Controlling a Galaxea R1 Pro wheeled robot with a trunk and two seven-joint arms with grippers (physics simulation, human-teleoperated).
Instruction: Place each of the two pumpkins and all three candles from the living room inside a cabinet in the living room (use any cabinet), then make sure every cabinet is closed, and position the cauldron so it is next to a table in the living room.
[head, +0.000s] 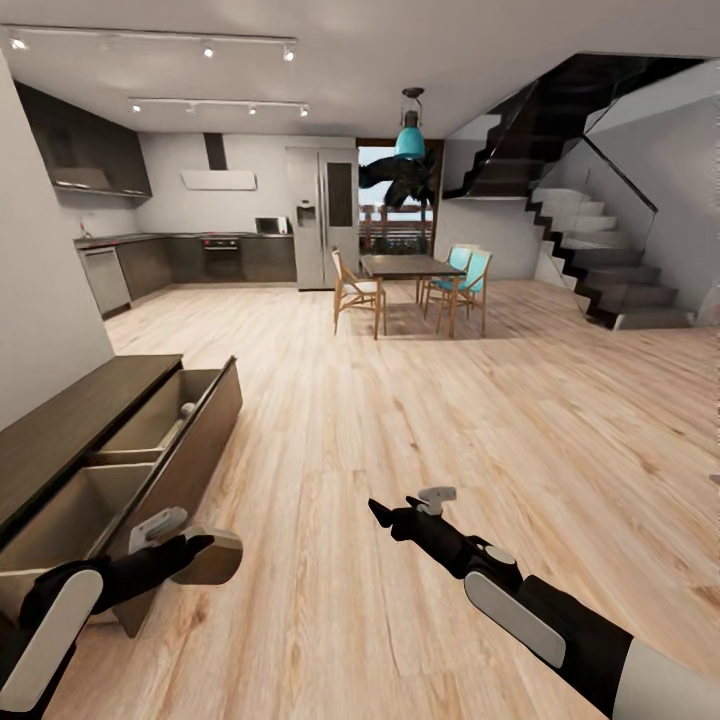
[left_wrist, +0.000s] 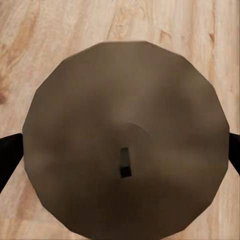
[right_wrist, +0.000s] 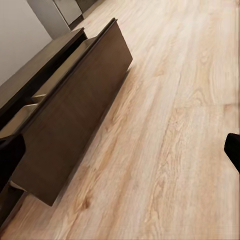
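My left gripper (head: 200, 553) is shut on a beige-grey candle (head: 212, 557), holding it just in front of the near end of the cabinet (head: 60, 425). From the left wrist, the candle (left_wrist: 125, 140) is a wide round top with a dark wick, and a black finger touches each side. The dark-brown cabinet (right_wrist: 75, 110) has its long drawer front (head: 190, 450) pulled out, so the pale interiors show. A small pale object (head: 187, 408) lies in the far compartment. My right gripper (head: 382, 512) hovers open over bare floor, its fingers (right_wrist: 233, 150) spread wide. The pumpkins, cauldron and coffee table are out of view.
Light wood floor (head: 420, 420) stretches ahead and to the right. A dining table (head: 408, 265) with chairs stands at the far middle. Behind it are the fridge (head: 322, 215) and the grey kitchen units (head: 200, 258). A staircase (head: 600, 250) rises at the right.
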